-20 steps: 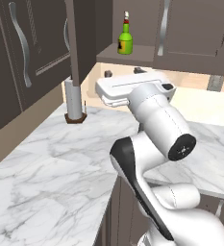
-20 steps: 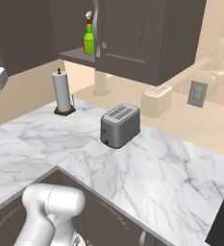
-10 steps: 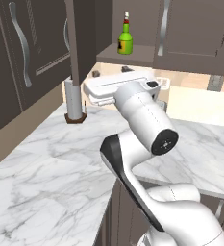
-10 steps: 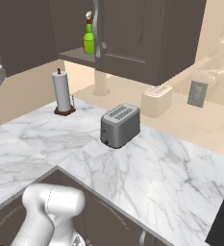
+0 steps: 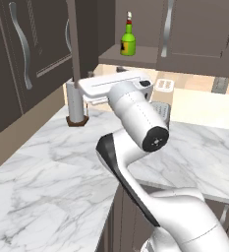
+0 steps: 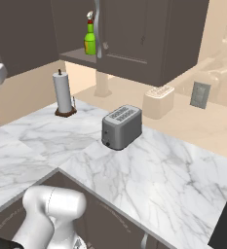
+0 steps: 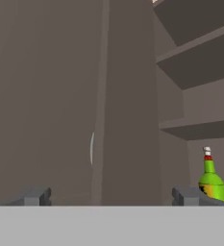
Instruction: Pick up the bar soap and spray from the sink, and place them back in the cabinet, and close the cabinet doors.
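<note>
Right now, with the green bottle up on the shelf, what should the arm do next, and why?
Probably push the open dark brown cabinet door shut: the green spray bottle already stands on the brown shelf, and the open, empty fingers face the door's edge.

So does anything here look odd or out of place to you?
Nothing is spilled or broken. What stands out is the cabinet: one of its doors hangs open, edge-on, above the paper towel roll, with the green spray upright on the shelf behind. The toaster sits tidily on the counter.
</note>
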Motion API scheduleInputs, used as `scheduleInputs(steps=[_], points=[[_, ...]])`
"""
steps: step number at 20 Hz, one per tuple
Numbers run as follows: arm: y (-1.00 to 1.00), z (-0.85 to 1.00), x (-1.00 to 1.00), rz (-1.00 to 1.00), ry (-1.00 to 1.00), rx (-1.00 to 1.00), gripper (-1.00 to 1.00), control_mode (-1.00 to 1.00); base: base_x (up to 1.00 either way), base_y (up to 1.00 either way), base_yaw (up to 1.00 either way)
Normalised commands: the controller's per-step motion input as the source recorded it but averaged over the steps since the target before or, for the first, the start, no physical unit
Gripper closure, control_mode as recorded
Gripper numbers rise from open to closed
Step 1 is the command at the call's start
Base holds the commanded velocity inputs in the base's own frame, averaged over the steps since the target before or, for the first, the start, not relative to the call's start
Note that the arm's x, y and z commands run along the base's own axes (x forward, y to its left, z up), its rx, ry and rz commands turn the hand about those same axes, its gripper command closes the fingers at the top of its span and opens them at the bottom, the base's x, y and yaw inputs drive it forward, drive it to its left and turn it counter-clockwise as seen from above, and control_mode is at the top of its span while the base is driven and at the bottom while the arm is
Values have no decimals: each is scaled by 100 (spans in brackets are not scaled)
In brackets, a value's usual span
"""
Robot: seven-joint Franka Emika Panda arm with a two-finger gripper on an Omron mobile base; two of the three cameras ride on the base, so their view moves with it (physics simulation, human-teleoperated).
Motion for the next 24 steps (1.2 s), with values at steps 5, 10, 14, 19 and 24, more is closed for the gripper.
scheduleInputs(steps=[5,10,14,19,24], points=[[13,-2,23,0,0,0,-100,-100,0,0,0],[15,-1,22,0,0,-1,-100,-100,0,0,0],[11,0,19,0,0,0,-100,-100,0,0,0],[5,0,16,0,0,0,-100,-100,0,0,0],[8,0,17,0,0,0,-100,-100,0,0,0]])
